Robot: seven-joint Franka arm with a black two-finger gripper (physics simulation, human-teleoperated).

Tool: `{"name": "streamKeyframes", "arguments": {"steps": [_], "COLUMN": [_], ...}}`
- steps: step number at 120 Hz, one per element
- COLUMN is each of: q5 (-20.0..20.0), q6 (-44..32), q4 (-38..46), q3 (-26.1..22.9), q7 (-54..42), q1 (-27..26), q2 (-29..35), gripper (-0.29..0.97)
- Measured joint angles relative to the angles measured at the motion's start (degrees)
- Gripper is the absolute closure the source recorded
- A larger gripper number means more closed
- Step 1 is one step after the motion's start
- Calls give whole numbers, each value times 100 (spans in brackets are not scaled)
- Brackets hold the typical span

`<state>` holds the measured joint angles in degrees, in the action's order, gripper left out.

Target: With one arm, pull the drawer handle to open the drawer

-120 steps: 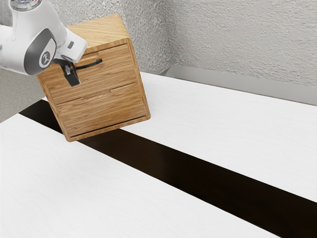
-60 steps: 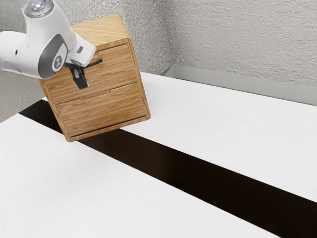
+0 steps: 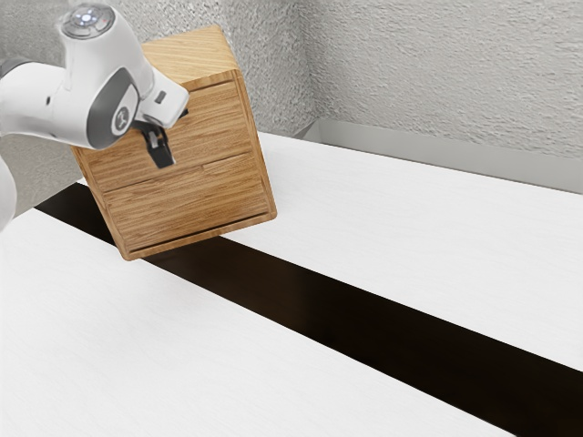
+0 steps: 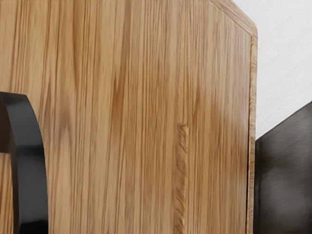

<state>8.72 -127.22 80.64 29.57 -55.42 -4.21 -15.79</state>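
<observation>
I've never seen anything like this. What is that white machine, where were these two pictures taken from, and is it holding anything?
The white machine is a robot arm, drawn by a computer simulation. The wide picture comes from a camera standing beside it; the close-up comes from a camera on the arm's hand. On the white table, which has a black stripe, sits a wooden cabinet with two drawers. The arm's black tool is at the front of the top drawer, by its black handle, the dark curve in the close-up. Both drawers look closed. Whether the tool has gripped the handle I cannot tell.
</observation>
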Motion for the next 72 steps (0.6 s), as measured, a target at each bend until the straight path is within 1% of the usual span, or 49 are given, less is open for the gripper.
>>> {"name": "streamKeyframes", "arguments": {"steps": [37,44,57,72], "q5": [16,22,47,67], "q6": [16,25,31,37], "q4": [160,240,517,844], "q3": [-85,-90,-171,-291], "q7": [-56,-64,-77,-90], "q1": [-4,-6,-5,-12], "q2": [194,291,606,943], "gripper": [2,2,6,2]}}
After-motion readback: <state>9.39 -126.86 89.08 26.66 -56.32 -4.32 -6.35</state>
